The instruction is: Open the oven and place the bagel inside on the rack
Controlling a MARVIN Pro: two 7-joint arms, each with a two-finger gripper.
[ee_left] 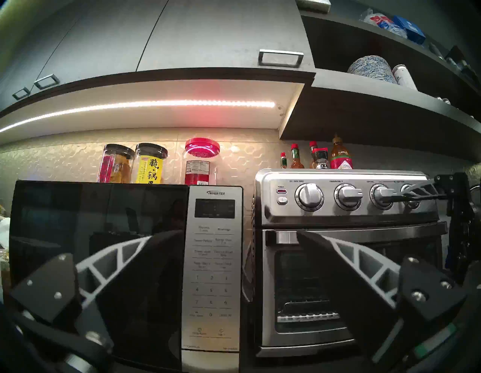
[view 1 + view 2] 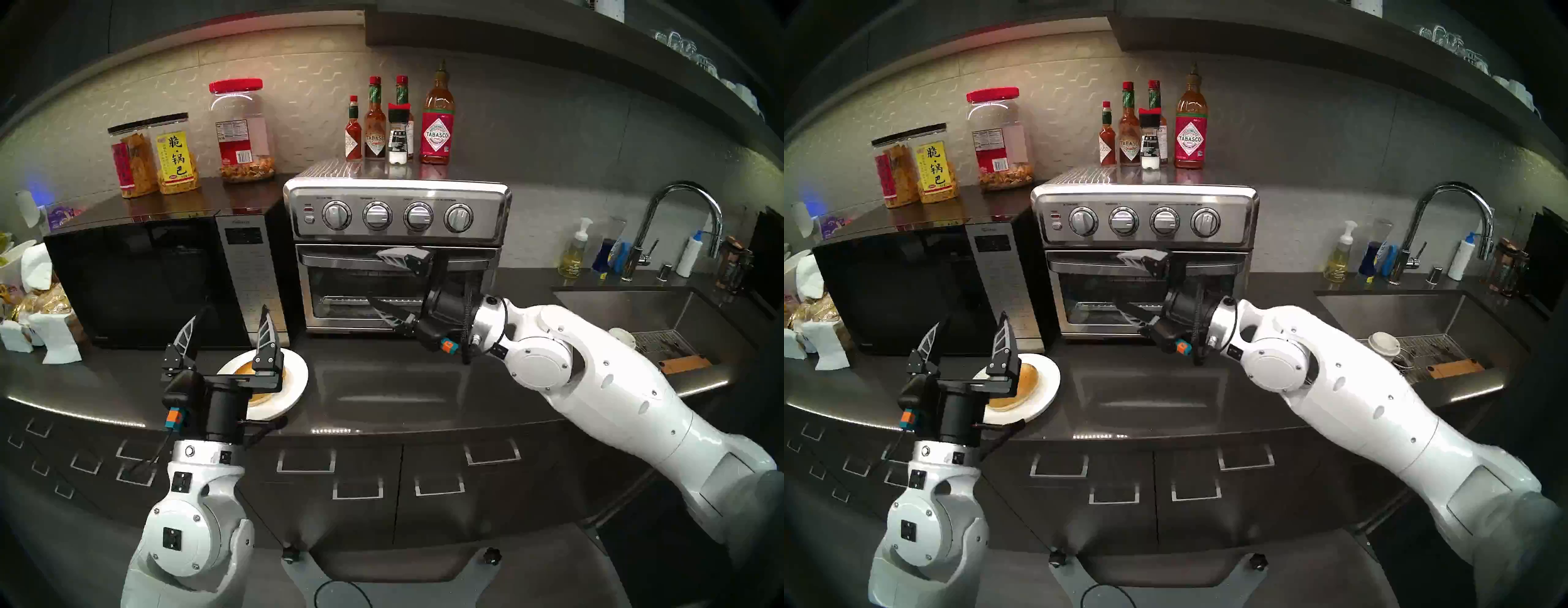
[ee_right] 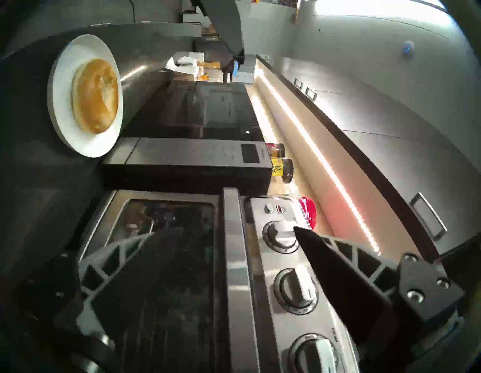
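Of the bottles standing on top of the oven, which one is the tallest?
The rightmost bottle, with the orange-red sauce and the diamond Tabasco label. It rises above the three slimmer red-capped bottles and the small shaker to its left.

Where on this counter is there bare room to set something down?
The widest bare patch of countertop lies in front of the oven, between the white plate and the sink. It is crowded at far left, with white bags beside the microwave, and bottles behind the sink.
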